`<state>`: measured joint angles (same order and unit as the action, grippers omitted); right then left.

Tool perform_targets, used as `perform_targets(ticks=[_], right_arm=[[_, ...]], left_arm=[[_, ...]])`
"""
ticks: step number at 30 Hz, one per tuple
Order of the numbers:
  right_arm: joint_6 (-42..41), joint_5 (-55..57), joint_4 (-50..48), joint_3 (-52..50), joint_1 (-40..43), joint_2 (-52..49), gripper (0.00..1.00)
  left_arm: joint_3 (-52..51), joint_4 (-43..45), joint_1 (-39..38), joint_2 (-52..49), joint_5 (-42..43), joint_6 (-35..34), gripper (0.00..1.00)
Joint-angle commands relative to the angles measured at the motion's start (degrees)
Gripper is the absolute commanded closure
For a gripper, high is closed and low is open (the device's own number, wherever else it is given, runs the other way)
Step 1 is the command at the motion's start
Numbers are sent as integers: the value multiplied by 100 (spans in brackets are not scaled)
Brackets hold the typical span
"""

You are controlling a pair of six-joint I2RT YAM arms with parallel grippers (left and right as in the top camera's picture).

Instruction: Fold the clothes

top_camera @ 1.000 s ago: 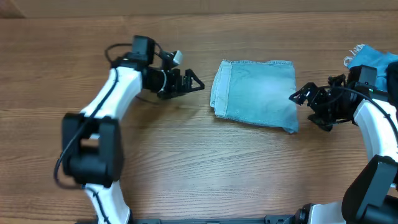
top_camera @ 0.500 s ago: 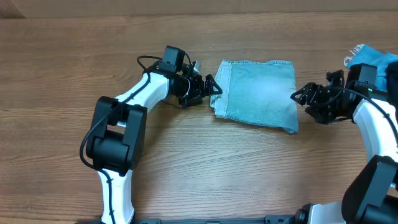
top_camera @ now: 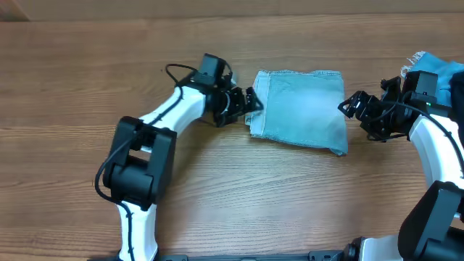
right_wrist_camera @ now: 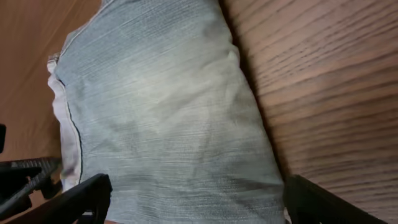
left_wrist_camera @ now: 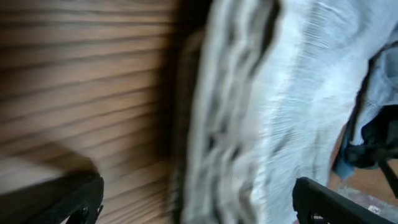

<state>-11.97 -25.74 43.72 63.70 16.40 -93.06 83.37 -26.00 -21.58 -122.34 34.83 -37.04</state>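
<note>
Overhead view. A folded pale-blue denim garment (top_camera: 299, 109) lay flat on the wooden table (top_camera: 217, 188), slightly right of centre, its stitched edge facing the left arm. The left gripper (top_camera: 250, 103) pointed toward that edge and met it about halfway down. The right gripper (top_camera: 349, 109) pointed at the opposite edge and stood just beside it; whether it touched the cloth could not be told from above. A second blue garment (top_camera: 437, 69), a deeper blue with a frayed white edge, lay at the far right of the table, partly hidden behind the right arm and well apart from the folded one.

Left wrist view (blurred). The jaws of the left gripper were spread wide, with one finger (left_wrist_camera: 59, 199) over bare wood and the other (left_wrist_camera: 339, 205) on the far side of the layered fold. The stacked denim edges lay between them, ungrasped.

Right wrist view. The jaws of the right gripper were likewise spread wide, with a finger (right_wrist_camera: 78, 198) at each lower corner. The denim filled the space ahead of and between them, and nothing was clamped.
</note>
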Motion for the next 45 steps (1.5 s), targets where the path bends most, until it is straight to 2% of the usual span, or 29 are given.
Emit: perform_targets(ticks=[1,3,8,17,22,26,29,33,38,45], right_arm=[[0,39,68,85,-17,57,7],[0,39,118,85,-17,57,7],[0,42,199,85,-17,57,8],[0,39,199,85,-17,57,9],[0,42,186,85,-17,57,9],[2,42,184,85,-17,57,8],[2,44,179,85,-17,57,8],[2,42,179,85,-17,57,9],[2,42,181,85,-17,57,9],[0,42,203,85,-17,57,9]], left_arm=[[-7,195,-140,-35,-133,-544,0],[-7,501,-170,-334,232,-544,0],[-7,920,-166,-852,345,-540,0],[-7,1543,-181,-1040,586,-466,0],[7,1851,-160,-1029,876,-44,4],[13,2120,-46,-957,1373,260,12],[13,1919,103,-737,1126,448,10],[15,990,289,-542,103,472,8],[13,356,129,-546,-542,470,7],[13,745,-428,-581,-881,232,3]])
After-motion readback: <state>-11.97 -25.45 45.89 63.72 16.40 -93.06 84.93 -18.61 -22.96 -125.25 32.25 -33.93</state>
